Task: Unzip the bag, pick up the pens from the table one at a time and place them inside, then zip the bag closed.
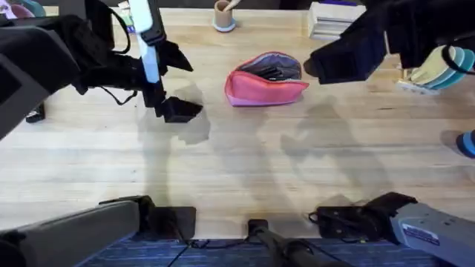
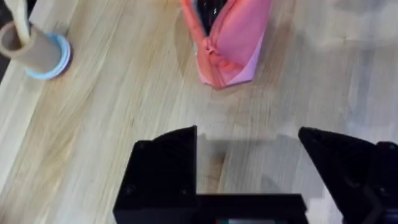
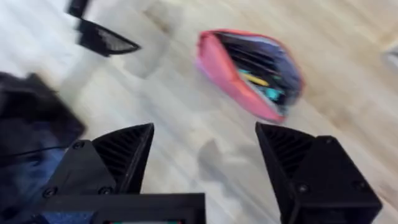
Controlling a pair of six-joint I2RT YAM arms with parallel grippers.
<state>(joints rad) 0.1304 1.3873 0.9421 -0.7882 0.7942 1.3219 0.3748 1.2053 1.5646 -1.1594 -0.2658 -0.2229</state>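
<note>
The broad light wooden butcher-block desk [image 1: 245, 159] carries a soft pink fabric pencil pouch [image 1: 266, 78], which lies near its far middle with the zipper open. Inside the gaping mouth, slim pens [image 3: 256, 70] show, dark with a yellow and a teal one among them. The left gripper [image 2: 249, 165] hangs over bare wood just short of the pouch, jaws apart and empty. The right gripper [image 3: 205, 158] hovers high to the right of the pouch, jaws likewise spread wide, holding nothing.
</note>
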